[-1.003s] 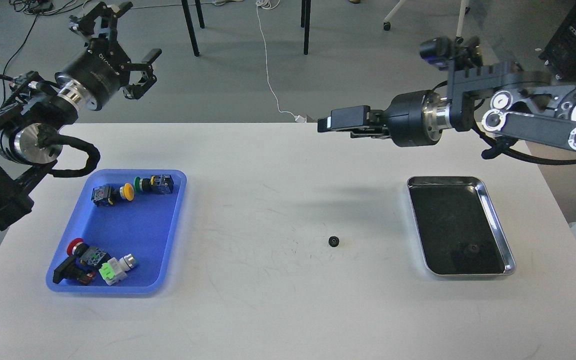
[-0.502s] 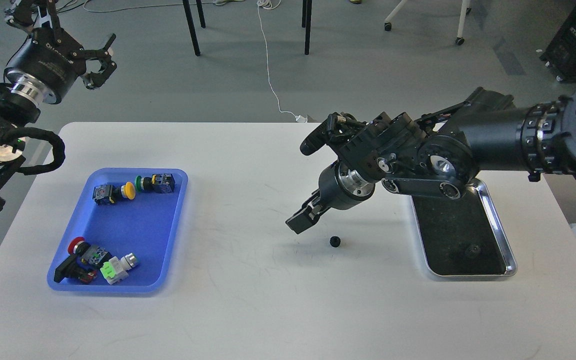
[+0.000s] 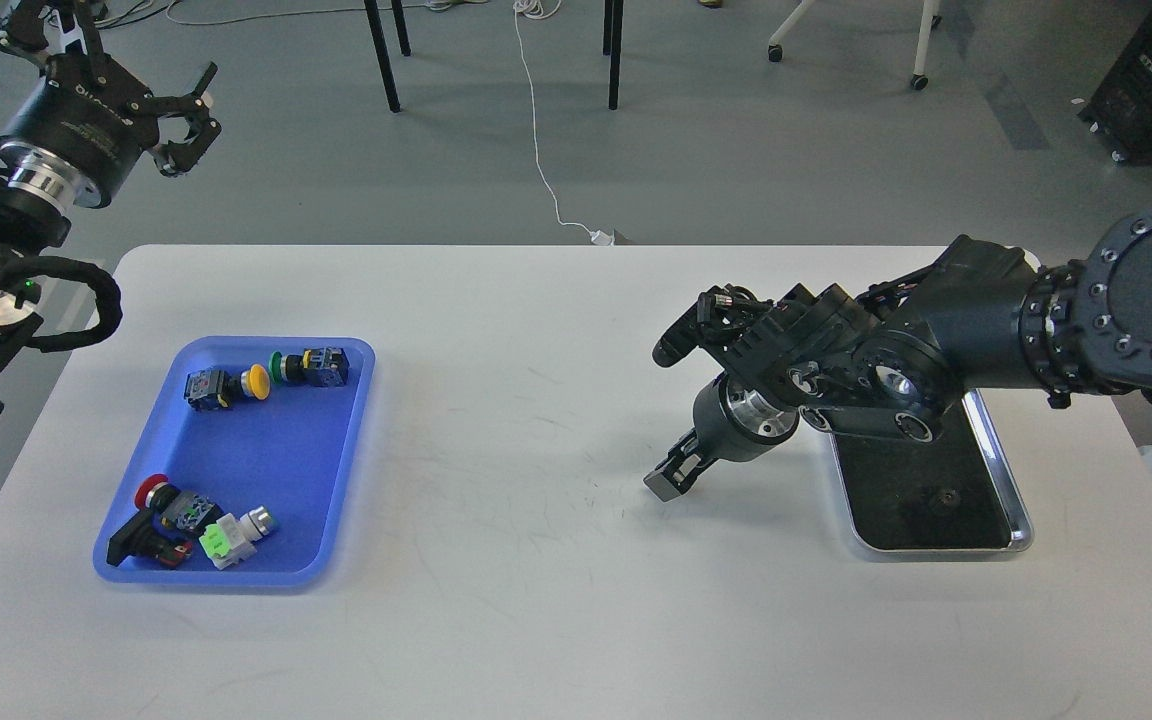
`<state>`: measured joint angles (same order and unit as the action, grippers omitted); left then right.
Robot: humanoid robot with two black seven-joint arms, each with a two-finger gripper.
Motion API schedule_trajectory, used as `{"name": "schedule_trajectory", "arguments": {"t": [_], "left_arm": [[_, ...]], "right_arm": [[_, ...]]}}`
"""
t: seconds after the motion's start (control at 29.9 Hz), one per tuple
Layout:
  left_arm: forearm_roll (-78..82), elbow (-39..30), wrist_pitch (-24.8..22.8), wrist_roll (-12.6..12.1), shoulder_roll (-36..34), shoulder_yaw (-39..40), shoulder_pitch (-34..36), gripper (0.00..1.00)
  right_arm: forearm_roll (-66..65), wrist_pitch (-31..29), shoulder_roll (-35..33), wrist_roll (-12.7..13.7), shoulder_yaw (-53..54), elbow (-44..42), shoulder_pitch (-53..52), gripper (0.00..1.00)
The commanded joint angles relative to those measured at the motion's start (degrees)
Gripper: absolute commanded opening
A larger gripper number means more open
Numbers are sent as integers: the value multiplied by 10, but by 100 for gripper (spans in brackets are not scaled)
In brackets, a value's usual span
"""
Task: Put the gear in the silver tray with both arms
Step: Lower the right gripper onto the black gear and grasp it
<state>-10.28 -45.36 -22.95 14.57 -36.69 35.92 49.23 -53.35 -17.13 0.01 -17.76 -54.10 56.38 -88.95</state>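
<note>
The silver tray point(image 3: 1022, 532) lies at the right of the white table, its far end covered by my right arm. A small black gear point(image 3: 946, 497) lies on its dark floor near the front. My right gripper point(image 3: 665, 486) points down and touches the table left of the tray. It covers the spot where a second small black gear lay, and that gear is hidden. Its fingers look like one dark block, so I cannot tell if they are closed. My left gripper point(image 3: 116, 60) is raised off the table's far left corner, fingers spread open and empty.
A blue plastic tray point(image 3: 341, 470) at the left holds several push-button switches with yellow, green and red caps. Chair legs and a white cable are on the floor beyond the table's far edge.
My right arm swung down from above the table, then moved right and lower onto the loose gear, hiding it. My left arm pulled back up and to the left.
</note>
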Motion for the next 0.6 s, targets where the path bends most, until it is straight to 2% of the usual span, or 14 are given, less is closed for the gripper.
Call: {"name": "schedule_trajectory", "arguments": {"t": [0.0, 0.57], "left_arm": [[0, 0, 1, 0, 1, 4, 0, 98], [1, -1, 1, 0, 0, 6, -2, 98]], "right_arm": [[1, 0, 0, 0, 0, -7, 7, 62], [5, 1, 0, -4, 4, -9, 26, 52]]}}
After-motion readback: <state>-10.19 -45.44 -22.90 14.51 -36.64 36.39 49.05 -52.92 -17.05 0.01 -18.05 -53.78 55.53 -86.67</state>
